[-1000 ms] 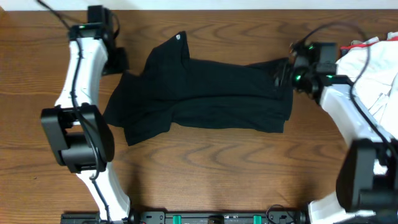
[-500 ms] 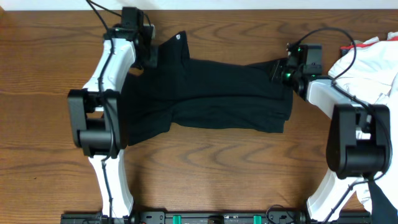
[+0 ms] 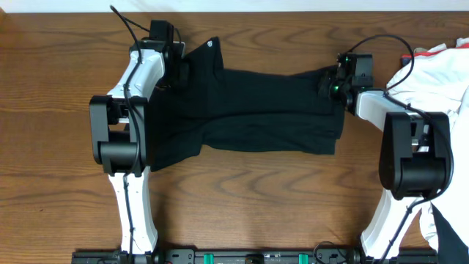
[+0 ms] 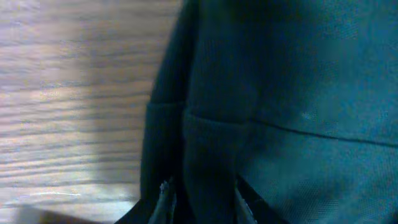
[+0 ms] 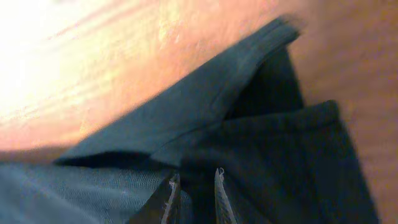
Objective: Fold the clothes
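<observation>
The black shirt [image 3: 256, 110] lies spread across the middle of the table, its collar end at the upper left. My left gripper [image 3: 178, 70] is low on the shirt's upper left part. In the left wrist view it [image 4: 202, 199] is partly open over a ridge of the dark fabric [image 4: 298, 81]. My right gripper [image 3: 327, 84] is at the shirt's upper right corner. In the right wrist view its jaws [image 5: 194, 193] stand close together with a fold of the shirt [image 5: 280, 155] between them.
A heap of white cloth [image 3: 440, 81] lies at the right edge behind the right arm, and more white cloth [image 3: 451, 235] hangs at the lower right. Bare wooden table [image 3: 44, 147] shows to the left of the shirt and in front of it.
My left gripper has moved right, from beside the shirt's left edge onto its upper left part. My right gripper's jaws have narrowed onto the fabric at the upper right corner.
</observation>
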